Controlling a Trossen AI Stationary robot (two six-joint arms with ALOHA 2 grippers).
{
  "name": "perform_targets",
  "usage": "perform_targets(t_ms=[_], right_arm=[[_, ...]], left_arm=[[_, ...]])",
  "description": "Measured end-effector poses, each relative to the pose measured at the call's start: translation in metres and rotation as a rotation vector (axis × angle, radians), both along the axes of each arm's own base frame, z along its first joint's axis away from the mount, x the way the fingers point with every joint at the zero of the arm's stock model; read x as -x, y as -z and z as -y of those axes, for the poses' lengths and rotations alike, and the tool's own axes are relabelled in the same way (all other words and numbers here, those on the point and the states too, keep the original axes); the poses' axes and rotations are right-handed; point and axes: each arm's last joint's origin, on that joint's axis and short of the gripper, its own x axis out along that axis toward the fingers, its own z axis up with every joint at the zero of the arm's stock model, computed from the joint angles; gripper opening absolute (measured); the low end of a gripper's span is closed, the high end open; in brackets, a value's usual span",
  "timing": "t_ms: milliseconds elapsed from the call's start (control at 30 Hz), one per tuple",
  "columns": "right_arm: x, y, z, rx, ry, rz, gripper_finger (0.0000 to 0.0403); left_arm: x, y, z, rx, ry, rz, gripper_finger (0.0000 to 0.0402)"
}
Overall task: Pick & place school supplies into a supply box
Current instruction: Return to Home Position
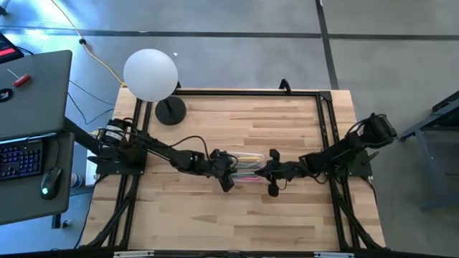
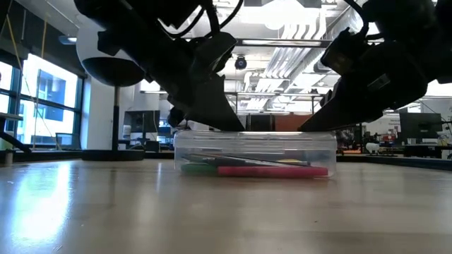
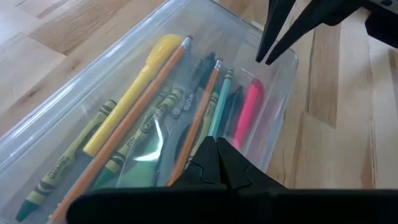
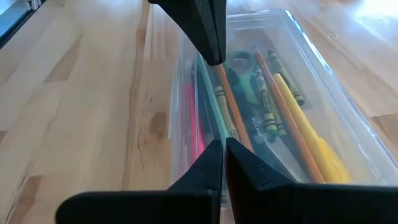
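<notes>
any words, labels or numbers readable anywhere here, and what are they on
No text reads for certain.
Crayon wrappers inside the supply box: dark print, too blurred to read.
Dark item lying among them: white lettering, too small to read.
Keyboard on the side desk: key legends too small to read.

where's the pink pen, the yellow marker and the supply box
pink pen (image 3: 249, 112), left wrist view, middle of its barrel
yellow marker (image 3: 137, 84), left wrist view, middle of its body
supply box (image 2: 205, 144), low view, clear front wall
</notes>
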Motion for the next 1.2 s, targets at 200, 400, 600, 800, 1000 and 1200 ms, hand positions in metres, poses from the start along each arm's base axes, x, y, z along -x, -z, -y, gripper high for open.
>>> perform_targets(t_ms=[200, 400, 600, 800, 1000, 1200], right_arm=[[0.001, 0.001, -0.001, -0.013, -0.017, -0.006, 0.0000], [0.002, 0.002, -0.001, 0.002, -0.013, -0.021, 0.0000], [0.002, 0.002, -0.002, -0.002, -0.014, -0.019, 0.0000], [0.002, 0.002, -0.002, 0.002, -0.018, -0.014, 0.0000], [0.002, 0.002, -0.002, 0.001, -0.017, -0.014, 0.0000], [0.002, 0.002, -0.002, -0.003, -0.021, -0.011, 0.0000]], left_arm=[[0.000, 0.006, 0.000, 0.007, -0.004, -0.020, 0.0010], [-0.003, 0.012, 0.001, 0.015, -0.009, -0.004, 0.0010], [0.004, -0.029, 0.017, -0.070, 0.060, 0.069, 0.0010], [0.002, -0.031, 0.059, -0.073, 0.151, 0.085, 0.0010], [-0.005, -0.004, 0.079, -0.107, 0.158, 0.026, 0.0010], [-0.020, -0.002, 0.073, -0.138, 0.111, 0.033, 0.0010]])
